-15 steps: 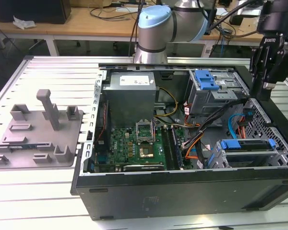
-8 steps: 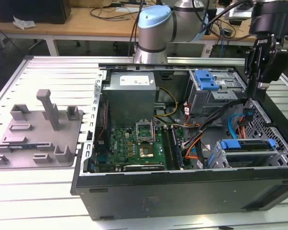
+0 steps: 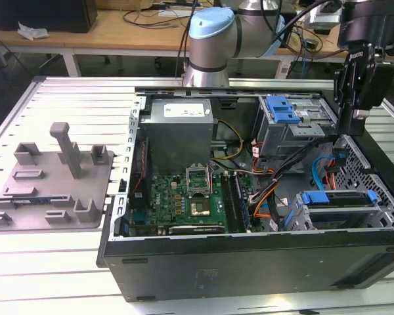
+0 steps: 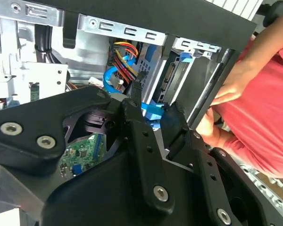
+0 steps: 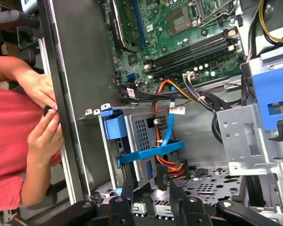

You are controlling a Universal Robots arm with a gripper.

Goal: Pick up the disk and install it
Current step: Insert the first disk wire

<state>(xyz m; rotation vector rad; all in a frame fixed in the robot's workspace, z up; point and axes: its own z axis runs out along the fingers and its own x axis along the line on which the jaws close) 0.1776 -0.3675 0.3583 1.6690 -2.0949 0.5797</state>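
Black end effector [image 3: 352, 126], open and empty, hangs over the case [image 3: 249, 269] with clear room above the disk [image 3: 338, 199].

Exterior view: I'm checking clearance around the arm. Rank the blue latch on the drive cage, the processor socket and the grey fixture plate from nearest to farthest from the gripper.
From the gripper:
1. Blue latch, on the drive cage, just toward the exterior view's left.
2. Processor socket, mid-way inside the case.
3. Grey fixture plate, outside the case, at the exterior view's far left.
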